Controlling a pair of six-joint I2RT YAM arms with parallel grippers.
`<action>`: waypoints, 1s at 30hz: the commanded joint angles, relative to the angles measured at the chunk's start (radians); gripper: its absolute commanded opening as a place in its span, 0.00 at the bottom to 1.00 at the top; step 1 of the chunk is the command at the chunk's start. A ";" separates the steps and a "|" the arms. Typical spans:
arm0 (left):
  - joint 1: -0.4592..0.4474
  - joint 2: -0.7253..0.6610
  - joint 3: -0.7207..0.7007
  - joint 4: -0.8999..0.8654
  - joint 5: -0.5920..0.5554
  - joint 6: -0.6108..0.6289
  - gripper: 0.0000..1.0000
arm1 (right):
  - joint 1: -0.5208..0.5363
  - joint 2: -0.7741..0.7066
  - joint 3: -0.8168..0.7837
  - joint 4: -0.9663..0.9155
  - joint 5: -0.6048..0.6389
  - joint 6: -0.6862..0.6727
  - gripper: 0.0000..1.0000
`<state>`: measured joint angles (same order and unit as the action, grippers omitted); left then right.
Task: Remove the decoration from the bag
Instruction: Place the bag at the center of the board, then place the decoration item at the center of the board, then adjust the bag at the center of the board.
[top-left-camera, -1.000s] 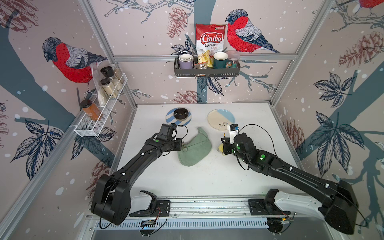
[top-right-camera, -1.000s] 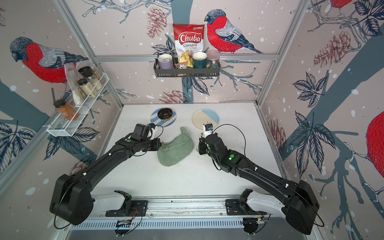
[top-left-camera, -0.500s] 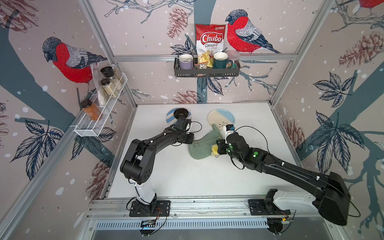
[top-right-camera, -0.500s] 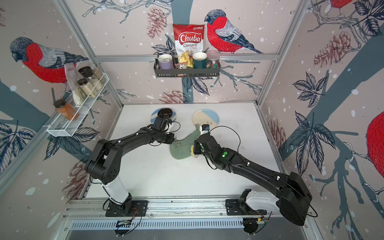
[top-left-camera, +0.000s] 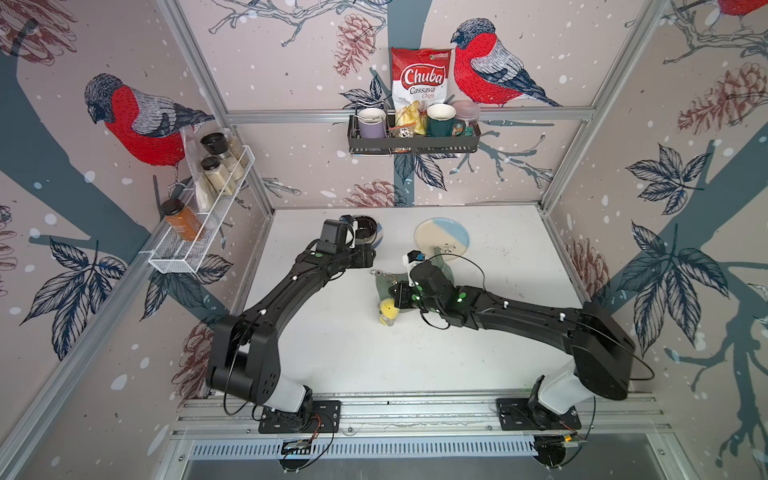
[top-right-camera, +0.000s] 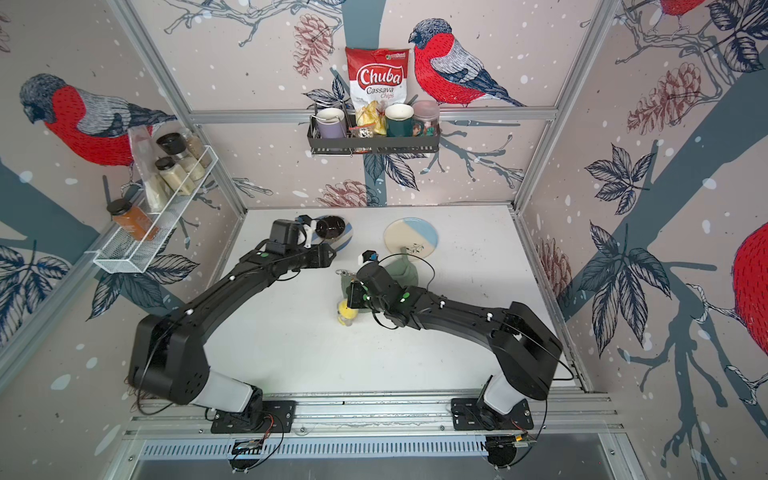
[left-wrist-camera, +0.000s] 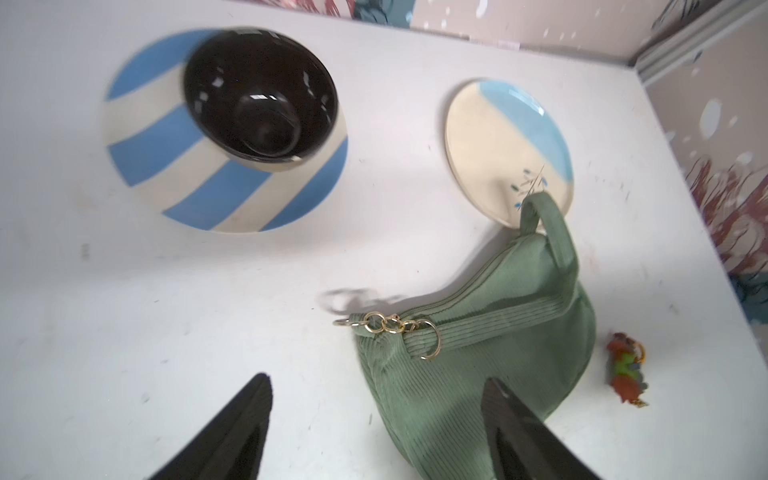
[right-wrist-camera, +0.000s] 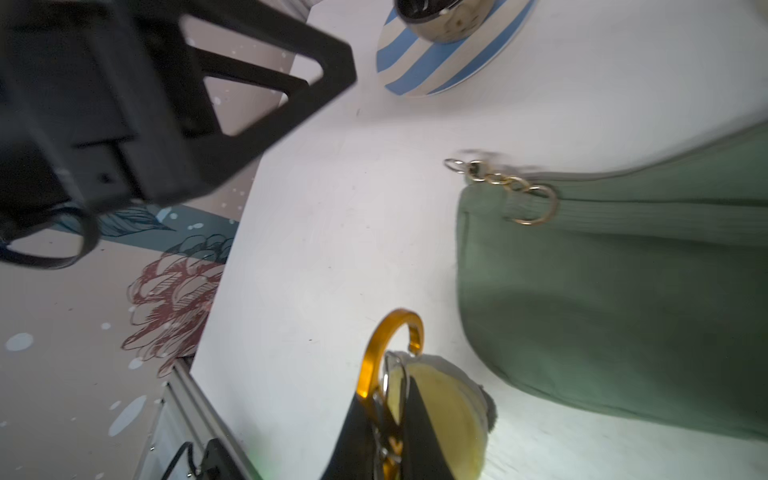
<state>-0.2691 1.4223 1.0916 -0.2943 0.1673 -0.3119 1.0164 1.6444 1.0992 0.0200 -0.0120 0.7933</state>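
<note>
The sage-green corduroy bag (left-wrist-camera: 498, 332) lies mid-table, partly under my right arm in both top views (top-left-camera: 383, 286) (top-right-camera: 405, 270). A short chain of gold rings (right-wrist-camera: 498, 178) hangs off its near corner, with nothing attached. The decoration, a yellow plush (top-left-camera: 388, 309) on an orange carabiner (right-wrist-camera: 386, 345), is clear of the bag, with my right gripper (right-wrist-camera: 388, 395) shut on the carabiner. Just left of the bag's ringed corner, my left gripper (left-wrist-camera: 376, 380) is open and holds nothing.
A black bowl (left-wrist-camera: 257, 95) sits on a blue-striped plate (left-wrist-camera: 166, 174) at the back left. The bag's strap (left-wrist-camera: 552, 232) overlaps the edge of a cream-and-blue plate (left-wrist-camera: 498, 145). A small red-and-green trinket (left-wrist-camera: 625, 370) lies to the right of the bag. Shelves hang on the walls.
My left gripper has opened and let go of the bag's corner. The right gripper has drawn the yellow decoration off the bag's ring, to the left.
</note>
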 joint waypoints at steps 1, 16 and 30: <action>0.039 -0.109 -0.036 -0.012 -0.107 -0.051 0.79 | 0.008 0.133 0.115 0.051 -0.092 0.088 0.00; 0.054 -0.235 -0.107 -0.064 -0.154 -0.027 0.77 | -0.059 0.513 0.507 -0.231 0.030 0.067 0.42; 0.054 -0.194 -0.131 -0.030 -0.123 -0.039 0.76 | -0.177 0.235 0.226 -0.253 0.124 -0.013 0.62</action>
<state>-0.2188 1.2243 0.9710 -0.3450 0.0273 -0.3439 0.8684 1.9057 1.3941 -0.1986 0.0292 0.8040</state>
